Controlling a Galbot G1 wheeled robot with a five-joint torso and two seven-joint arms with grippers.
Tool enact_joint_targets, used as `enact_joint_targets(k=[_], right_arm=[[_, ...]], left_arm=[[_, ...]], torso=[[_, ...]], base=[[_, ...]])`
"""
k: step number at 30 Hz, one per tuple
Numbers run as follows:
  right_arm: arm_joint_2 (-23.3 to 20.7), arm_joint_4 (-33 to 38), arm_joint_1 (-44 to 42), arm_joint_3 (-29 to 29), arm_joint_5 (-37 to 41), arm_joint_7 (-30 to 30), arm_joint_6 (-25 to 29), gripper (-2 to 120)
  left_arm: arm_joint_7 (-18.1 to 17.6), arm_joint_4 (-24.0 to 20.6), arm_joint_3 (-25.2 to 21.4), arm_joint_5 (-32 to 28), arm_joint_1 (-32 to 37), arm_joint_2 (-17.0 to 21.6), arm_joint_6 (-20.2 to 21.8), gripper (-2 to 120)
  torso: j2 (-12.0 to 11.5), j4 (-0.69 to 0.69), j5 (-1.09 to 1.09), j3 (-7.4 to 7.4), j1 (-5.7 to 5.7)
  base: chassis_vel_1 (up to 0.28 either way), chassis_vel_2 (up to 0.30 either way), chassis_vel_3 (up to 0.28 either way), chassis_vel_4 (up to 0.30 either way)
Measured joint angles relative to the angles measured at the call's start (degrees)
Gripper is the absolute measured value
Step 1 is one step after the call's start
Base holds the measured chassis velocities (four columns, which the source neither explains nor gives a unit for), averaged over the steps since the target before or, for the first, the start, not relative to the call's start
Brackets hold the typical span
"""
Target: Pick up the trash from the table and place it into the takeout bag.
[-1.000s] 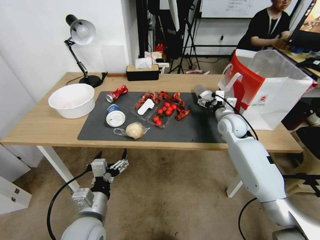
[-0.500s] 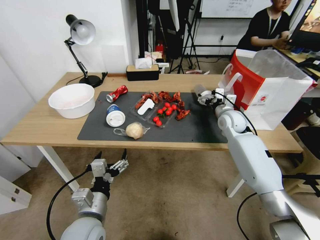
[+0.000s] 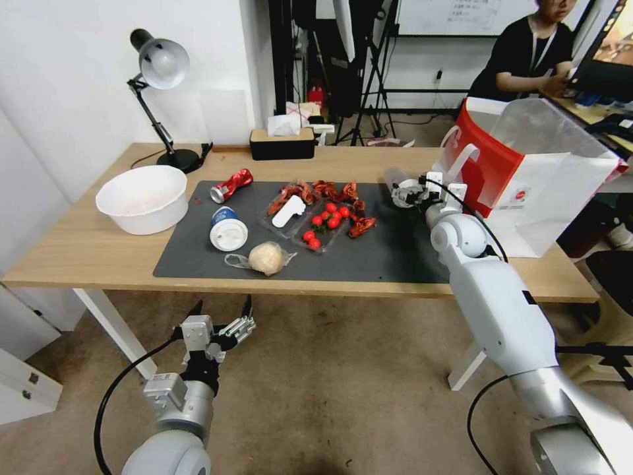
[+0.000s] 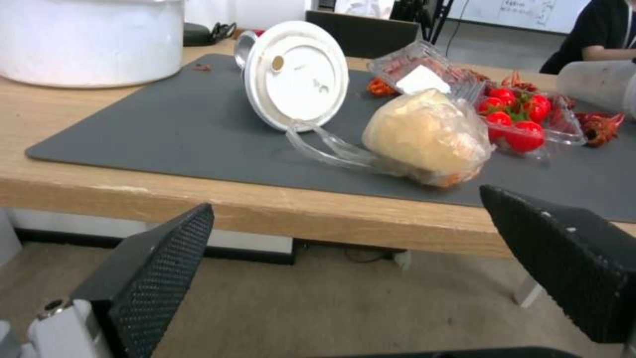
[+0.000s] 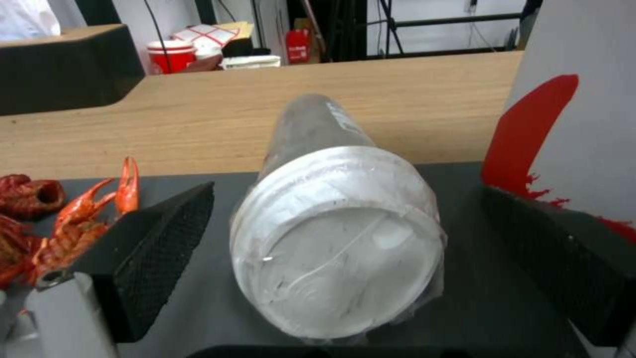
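**Grey-mat table, clear cup lying between open R fingers**

Nearest: L gripper [image 3: 221, 315] parked low below table [image 3: 86, 254] front edge, fingers wide apart, holding nothing.
On mat [image 3: 395, 254], front to back: bun in clear plastic [image 3: 266, 258] by near edge; blue-white lidded cup [image 3: 227, 229] on its side, just behind; crushed red can [image 3: 231, 185] at far L corner.
R gripper [image 5: 345, 258] at mat's far R end, fingers spread either side of clear white-lidded cup [image 5: 339, 223], lying on side, not yet clamped.
Takeout bag [image 3: 537, 178] upright just R of it, mouth open.
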Motion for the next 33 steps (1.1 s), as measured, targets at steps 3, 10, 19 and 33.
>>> enact_joint_targets(k=[3,10,19,33], right_arm=[[0.0,-0.7,0.4,-0.1,0.0,-0.2,0.0,100],[0.6,-3.4,2.4,-1.2,0.0,-0.5,0.0,100],[1.3,-6.8,4.1,-1.7,-0.2,-1.8,0.1,100],[1.4,-8.1,3.8,-1.3,-0.3,-3.1,0.2,96]], left_arm=[[0.0,-0.1,-0.1,0.0,0.0,0.1,0.0,100],[0.0,0.0,0.0,-0.1,-0.1,0.2,0.0,100],[0.0,0.3,0.0,-0.4,-0.3,0.5,0.0,100],[0.0,0.5,0.2,-0.4,-0.4,0.6,0.0,100]], torso=[[0.0,0.00,0.00,0.00,-0.01],[0.0,0.00,0.00,0.00,-0.01],[0.0,0.00,0.00,0.01,-0.01],[0.0,0.00,0.00,0.00,0.00]], base=[[0.000,0.000,0.000,0.000],[0.000,0.000,0.000,0.000],[0.000,0.000,0.000,0.000],[0.000,0.000,0.000,0.000]])
